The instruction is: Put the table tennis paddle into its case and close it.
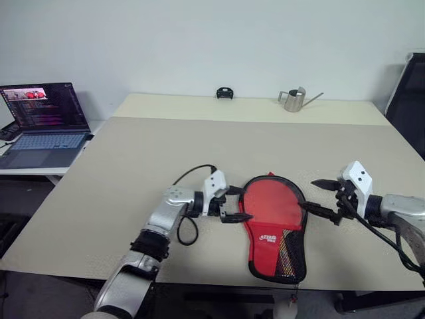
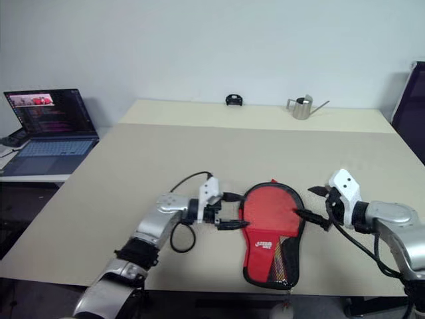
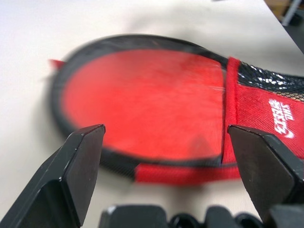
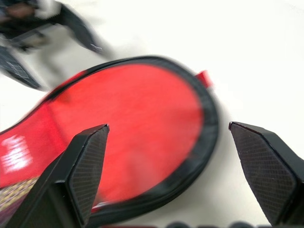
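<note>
Two end effectors flank the case (image 1: 273, 226), which lies flat near the counter's (image 1: 133, 179) front edge, red face up, mesh end nearest! White logo lettering sits there, too small to read. Left end effector (image 1: 240, 204) gapes wide just beside the round end; right end effector (image 1: 321, 197) gapes likewise, holding nothing. Beyond, broad bare counter runs to a small watering can (image 1: 294, 100) and black object (image 1: 225, 93).

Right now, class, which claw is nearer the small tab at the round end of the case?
Left. The left claw sits at the case's left edge, just below the tab. The right claw is off the case's right edge, farther away.
</note>
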`<move>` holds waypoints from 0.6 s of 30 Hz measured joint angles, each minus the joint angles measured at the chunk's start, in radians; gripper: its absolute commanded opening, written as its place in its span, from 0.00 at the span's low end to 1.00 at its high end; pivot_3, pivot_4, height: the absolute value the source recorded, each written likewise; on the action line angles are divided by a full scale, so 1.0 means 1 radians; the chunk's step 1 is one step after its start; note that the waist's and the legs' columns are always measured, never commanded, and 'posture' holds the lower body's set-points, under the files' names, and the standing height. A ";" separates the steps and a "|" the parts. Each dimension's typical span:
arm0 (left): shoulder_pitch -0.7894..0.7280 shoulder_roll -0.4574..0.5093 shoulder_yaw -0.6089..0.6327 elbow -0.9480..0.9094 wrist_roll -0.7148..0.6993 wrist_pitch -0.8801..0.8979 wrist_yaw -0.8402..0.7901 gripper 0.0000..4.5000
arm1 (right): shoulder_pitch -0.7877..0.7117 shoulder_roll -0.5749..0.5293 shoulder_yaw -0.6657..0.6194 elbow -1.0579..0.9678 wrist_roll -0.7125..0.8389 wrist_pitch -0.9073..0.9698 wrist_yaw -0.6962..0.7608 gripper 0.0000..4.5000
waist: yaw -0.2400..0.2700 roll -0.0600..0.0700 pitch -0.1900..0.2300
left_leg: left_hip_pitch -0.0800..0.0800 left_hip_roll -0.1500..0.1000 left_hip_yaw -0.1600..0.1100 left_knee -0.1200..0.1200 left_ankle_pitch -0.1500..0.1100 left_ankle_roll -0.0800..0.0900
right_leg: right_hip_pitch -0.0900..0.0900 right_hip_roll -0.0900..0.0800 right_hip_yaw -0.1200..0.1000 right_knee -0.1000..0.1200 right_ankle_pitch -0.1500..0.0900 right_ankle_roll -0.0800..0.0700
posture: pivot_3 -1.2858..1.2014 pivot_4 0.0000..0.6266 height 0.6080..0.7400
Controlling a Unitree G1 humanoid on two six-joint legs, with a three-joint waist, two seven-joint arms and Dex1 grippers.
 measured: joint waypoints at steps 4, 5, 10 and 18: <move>0.109 0.088 0.087 -0.187 -0.058 0.112 0.052 1.00 | -0.052 0.030 0.025 0.156 -0.057 -0.091 0.025 0.98 | -0.001 0.002 0.002 | 0.000 0.000 0.000 0.000 0.000 0.000 | 0.000 0.000 0.000 0.000 0.000 0.000 | 0.52 0.24 1.00; 0.117 0.094 0.103 -0.209 -0.067 0.130 0.064 1.00 | -0.052 0.030 0.027 0.184 -0.068 -0.102 0.029 0.98 | 0.007 0.003 0.002 | 0.000 0.000 0.000 0.001 0.000 0.000 | 0.000 -0.001 -0.001 0.000 0.000 0.000 | 0.52 0.24 1.00; 0.228 0.098 0.174 -0.452 -0.085 0.240 0.250 1.00 | -0.248 0.044 0.057 0.555 -0.127 -0.257 0.126 0.98 | 0.004 0.003 0.004 | 0.000 -0.001 0.001 0.001 0.000 0.000 | 0.000 -0.001 0.000 0.000 0.000 -0.001 | 0.52 0.24 1.00; 0.271 0.120 0.224 -0.504 -0.088 0.255 0.380 1.00 | -0.444 0.047 0.073 0.945 -0.227 -0.416 0.185 0.98 | 0.002 0.005 0.004 | 0.001 0.000 0.003 0.001 0.000 -0.001 | 0.000 -0.001 0.001 0.000 0.000 -0.001 | 0.52 0.24 1.00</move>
